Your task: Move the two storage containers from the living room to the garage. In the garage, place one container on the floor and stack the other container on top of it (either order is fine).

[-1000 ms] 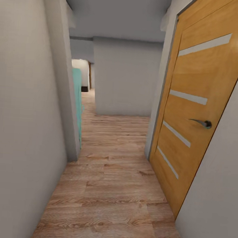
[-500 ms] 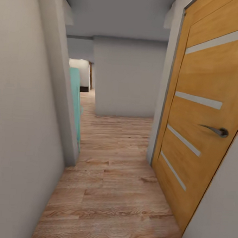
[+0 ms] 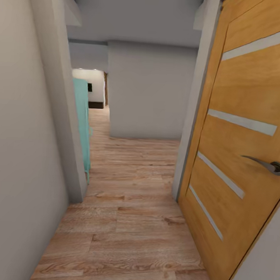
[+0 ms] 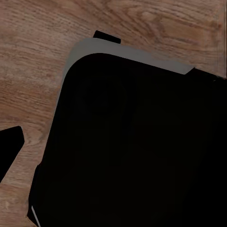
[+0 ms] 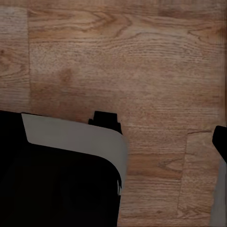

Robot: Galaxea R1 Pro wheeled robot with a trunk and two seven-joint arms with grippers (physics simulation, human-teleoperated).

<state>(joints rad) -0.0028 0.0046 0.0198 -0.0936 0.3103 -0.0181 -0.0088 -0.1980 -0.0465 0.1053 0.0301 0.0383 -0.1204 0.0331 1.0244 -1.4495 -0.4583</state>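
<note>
The two storage containers are out of view. I am in a narrow corridor with light wood-plank flooring, between pale walls. In the left wrist view one dark fingertip pokes in over the planks beside my own black, grey-rimmed base. The right wrist view has a dark fingertip at its edge, again above wood planks and next to the base. Nothing is held between any fingers that I can see, and the jaw gaps are cut off by the picture edges.
An orange wooden door with a grey lever handle stands close on the right. A pale wall runs along the left, with a teal panel past its corner. A grey wall blocks the corridor ahead; an opening continues at its left.
The whole head view has shifted as I rolled forward: the orange door and the left wall corner loom larger and nearer, and the door handle sits further right and lower in the picture.
</note>
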